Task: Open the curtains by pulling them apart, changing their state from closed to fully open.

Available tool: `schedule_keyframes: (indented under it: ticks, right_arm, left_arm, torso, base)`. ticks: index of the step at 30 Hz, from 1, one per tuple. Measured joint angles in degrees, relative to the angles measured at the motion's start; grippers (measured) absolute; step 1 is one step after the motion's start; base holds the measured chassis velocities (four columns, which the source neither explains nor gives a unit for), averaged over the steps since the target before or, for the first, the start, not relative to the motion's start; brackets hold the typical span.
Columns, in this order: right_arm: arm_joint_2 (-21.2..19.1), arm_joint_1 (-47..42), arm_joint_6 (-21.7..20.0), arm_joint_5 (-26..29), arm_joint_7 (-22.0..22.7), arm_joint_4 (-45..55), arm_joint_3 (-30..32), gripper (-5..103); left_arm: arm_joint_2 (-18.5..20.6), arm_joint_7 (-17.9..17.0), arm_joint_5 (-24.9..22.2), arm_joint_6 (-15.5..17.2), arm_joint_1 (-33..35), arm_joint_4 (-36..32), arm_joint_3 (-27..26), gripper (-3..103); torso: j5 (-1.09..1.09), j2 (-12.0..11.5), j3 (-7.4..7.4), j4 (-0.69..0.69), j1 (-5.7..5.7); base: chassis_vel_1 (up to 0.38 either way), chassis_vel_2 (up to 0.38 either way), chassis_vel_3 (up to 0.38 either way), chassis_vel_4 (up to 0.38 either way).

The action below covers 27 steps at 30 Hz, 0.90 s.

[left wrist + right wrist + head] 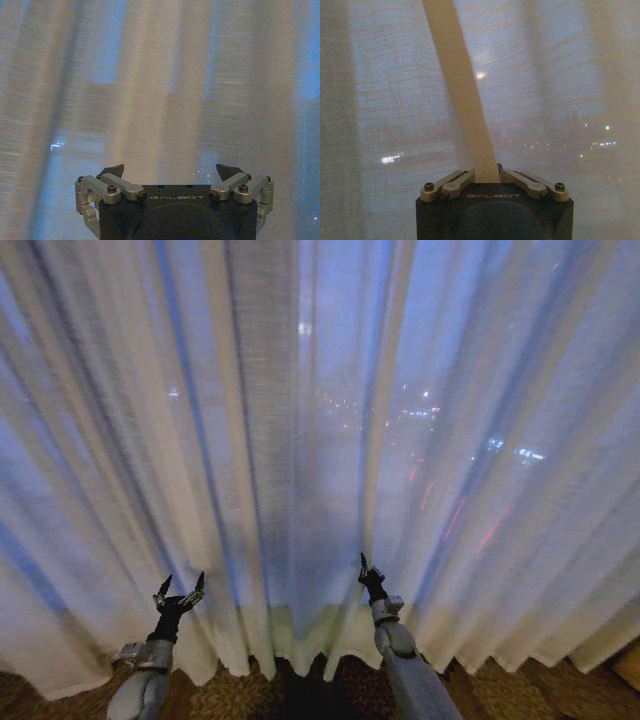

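Note:
The sheer white curtains (150, 440) hang closed across the whole head view, in vertical pleats down to a wavy hem near the floor. My left gripper (182, 585) is raised low on the left, open, just in front of the fabric with nothing between its fingers; the left wrist view shows the left gripper (170, 172) spread wide before the curtains (165, 90). My right gripper (365, 568) stands near the middle, shut on a curtain fold. In the right wrist view the right gripper (487, 174) pinches a cream band of folded curtain edge (460, 90) that runs up and away.
A dark patterned carpet (240, 695) lies below the hem. City lights (420, 410) glow through the fabric from a window behind. A bit of yellowish material (630, 665) shows at the far right floor corner.

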Motion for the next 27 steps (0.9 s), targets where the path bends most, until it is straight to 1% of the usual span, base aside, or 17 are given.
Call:
schedule_keyframes:
  ticks: [6,10,12,18,22,25,27]
  right_arm:
    - [-0.1,0.4,0.0,0.2,0.0,-0.4,0.0,0]
    - [-0.3,0.5,0.1,0.3,-0.2,-0.8,0.0,0]
    - [-0.5,0.6,0.3,0.3,-0.4,-1.2,0.1,0]
    - [-0.6,0.8,0.5,0.4,-0.6,-1.5,0.2,0]
    - [-0.6,0.8,0.5,0.5,-0.6,-1.5,0.2,0]
    - [-0.6,0.7,0.5,0.6,-0.6,-1.5,0.3,0]
    - [-0.7,0.6,0.5,0.8,-0.6,-1.4,0.4,0]
  left_arm:
    - [0.0,0.0,0.0,0.0,0.0,0.0,0.0,100]
    - [0.0,0.0,0.0,0.0,0.0,0.0,0.0,100]
    - [0.0,0.0,0.0,0.0,0.0,0.0,0.0,100]
    - [0.0,0.0,0.0,0.0,0.0,0.0,0.0,100]
    - [0.0,0.0,0.0,0.0,0.0,0.0,0.0,100]
    - [0.0,0.0,0.0,0.0,0.0,0.0,0.0,100]
    - [0.0,0.0,0.0,0.0,0.0,0.0,0.0,100]
  torso:
    - [-0.01,0.0,0.00,0.01,0.00]
    - [0.02,0.0,0.00,0.00,0.00]
    - [-0.01,0.0,-0.01,0.01,-0.01]
    - [0.02,0.0,0.00,0.00,0.00]
    - [-0.01,0.0,0.00,0.00,0.00]
    - [0.02,0.0,0.00,0.01,0.00]
    - [-0.01,0.0,0.00,0.00,0.00]
  base:
    - [-0.337,-0.330,0.323,0.331]
    - [-0.376,-0.348,0.355,0.365]
    - [-0.380,-0.357,0.381,0.384]
    - [-0.339,-0.356,0.341,0.350]
    - [-0.359,-0.342,0.351,0.345]
    - [-0.355,-0.344,0.351,0.351]
    - [-0.367,-0.366,0.362,0.372]
